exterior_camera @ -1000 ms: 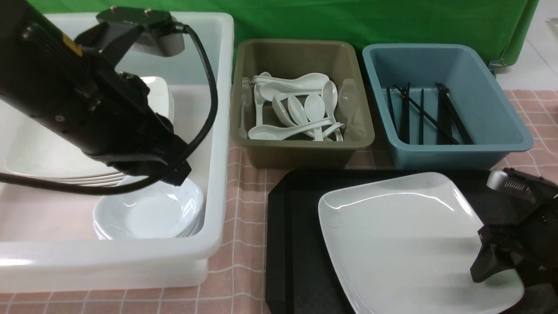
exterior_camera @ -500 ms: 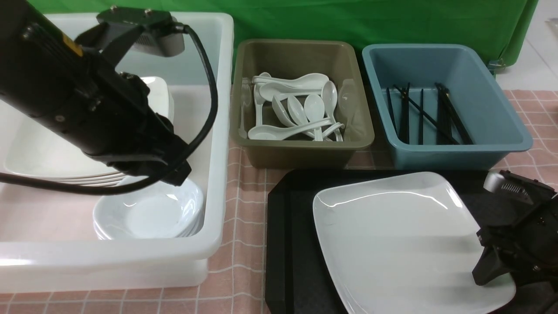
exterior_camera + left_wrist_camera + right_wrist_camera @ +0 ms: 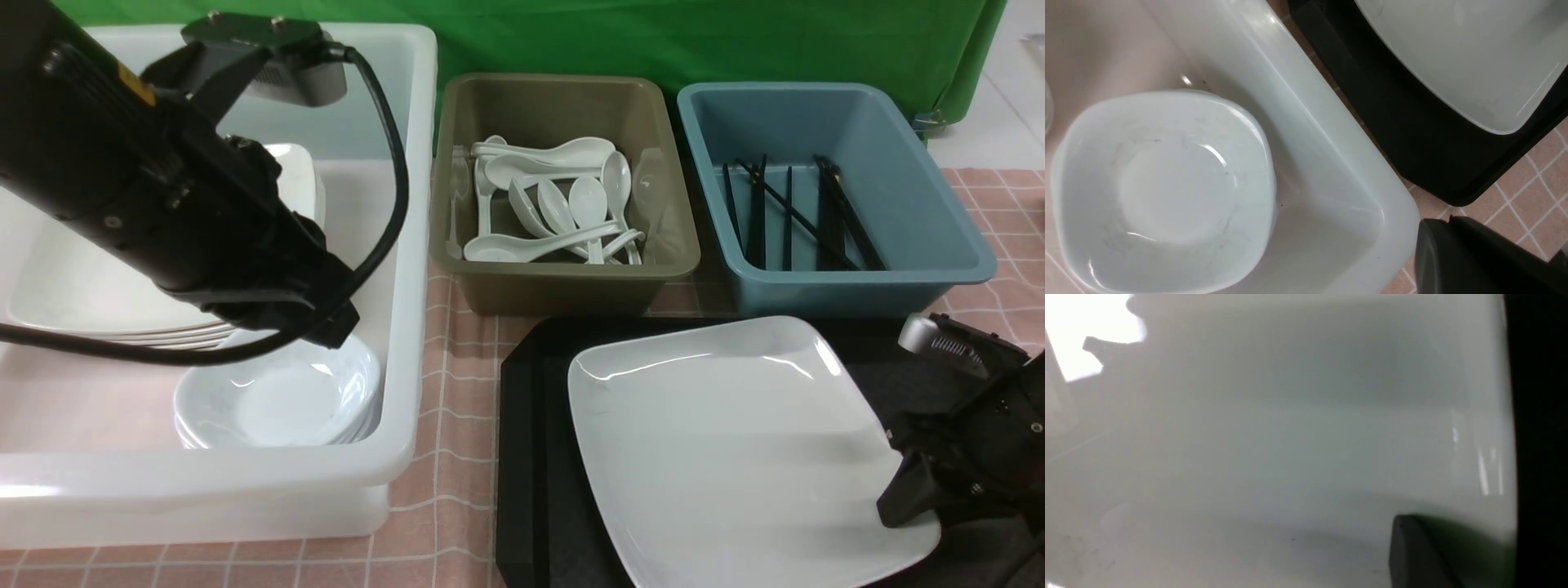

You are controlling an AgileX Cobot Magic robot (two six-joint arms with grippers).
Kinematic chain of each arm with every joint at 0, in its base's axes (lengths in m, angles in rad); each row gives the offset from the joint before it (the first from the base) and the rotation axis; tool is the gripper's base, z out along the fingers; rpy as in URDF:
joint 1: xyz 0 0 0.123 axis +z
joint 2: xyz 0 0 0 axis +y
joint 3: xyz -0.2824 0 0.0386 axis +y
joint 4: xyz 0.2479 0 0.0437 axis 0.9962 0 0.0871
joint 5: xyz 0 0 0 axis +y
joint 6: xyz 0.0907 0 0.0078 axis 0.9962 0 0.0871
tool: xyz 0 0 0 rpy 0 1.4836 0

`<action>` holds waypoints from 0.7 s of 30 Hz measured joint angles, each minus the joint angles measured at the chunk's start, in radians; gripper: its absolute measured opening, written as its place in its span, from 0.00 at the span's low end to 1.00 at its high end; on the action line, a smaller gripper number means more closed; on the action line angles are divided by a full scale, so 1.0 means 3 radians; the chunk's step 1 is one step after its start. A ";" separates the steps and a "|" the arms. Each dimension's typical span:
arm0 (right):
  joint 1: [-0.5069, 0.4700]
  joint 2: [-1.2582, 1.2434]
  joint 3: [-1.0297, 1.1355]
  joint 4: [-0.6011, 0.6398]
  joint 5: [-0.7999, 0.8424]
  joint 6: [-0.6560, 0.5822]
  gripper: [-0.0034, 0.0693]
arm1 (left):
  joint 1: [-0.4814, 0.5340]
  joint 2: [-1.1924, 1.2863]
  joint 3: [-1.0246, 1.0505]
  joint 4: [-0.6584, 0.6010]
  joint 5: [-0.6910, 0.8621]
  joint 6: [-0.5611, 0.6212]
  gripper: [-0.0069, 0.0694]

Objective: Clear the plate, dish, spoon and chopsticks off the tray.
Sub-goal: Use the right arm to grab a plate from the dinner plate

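**Task status.** One task item is visible on the tray: the plate, which lies flat and covers most of the tray floor. No spoon, chopstick or dish shows on the exposed tray surface, though the right arm hides the tray's 3 o'clock end.
- The spoons lie in the olive bin, at 11 o'clock from the tray.
- The chopsticks lie in the blue bin, at 1 o'clock.
- The small dishes are stacked in the white tub, at 9 o'clock.

Judged from this layout, three of the four removals are done and the plate is left.

**Grippers.** The right gripper sits at the plate's 4 o'clock rim. Whether its jaws have clamped the rim cannot be told. The left gripper hangs over the small dishes, fully closed and holding nothing.

**View differences.**
- The front view alone shows both bins and their contents.
- The right wrist view alone shows one finger lying over the plate's inner surface near the rim. The opposing finger is not visible.
- The left wrist view alone looks straight down into the top dish and shows it empty. It also shows the tub wall standing close to the tray's corner, with tablecloth between them.
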 joint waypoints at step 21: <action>0.0003 -0.1155 0.0044 -0.0038 0.0690 0.0025 0.17 | 0.0000 0.0000 0.0000 0.0022 0.0000 0.0038 0.09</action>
